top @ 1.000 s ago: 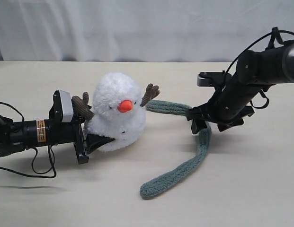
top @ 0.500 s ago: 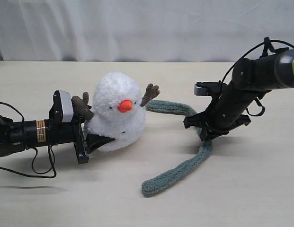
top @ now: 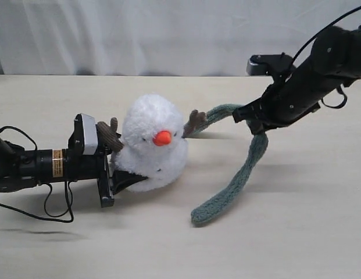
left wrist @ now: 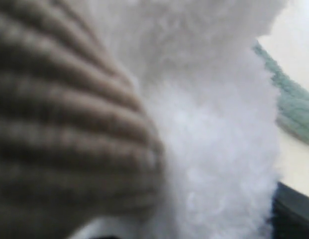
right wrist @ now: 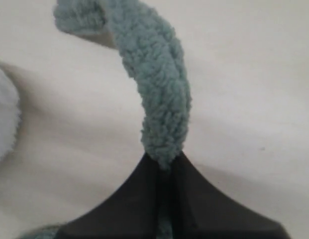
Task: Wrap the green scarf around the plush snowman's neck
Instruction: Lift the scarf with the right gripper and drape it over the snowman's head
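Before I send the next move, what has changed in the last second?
The right gripper has risen, lifting the middle of the scarf off the table. The scarf's loose end has slid to the right. The left gripper has carried the snowman slightly to the right. The left gripper keeps its hold, and the scarf's other end still runs behind the snowman.

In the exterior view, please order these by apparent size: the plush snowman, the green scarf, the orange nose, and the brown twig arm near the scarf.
1. plush snowman, largest by area.
2. green scarf, longer than the snowman but thin.
3. brown twig arm.
4. orange nose, only slightly smaller than the arm.
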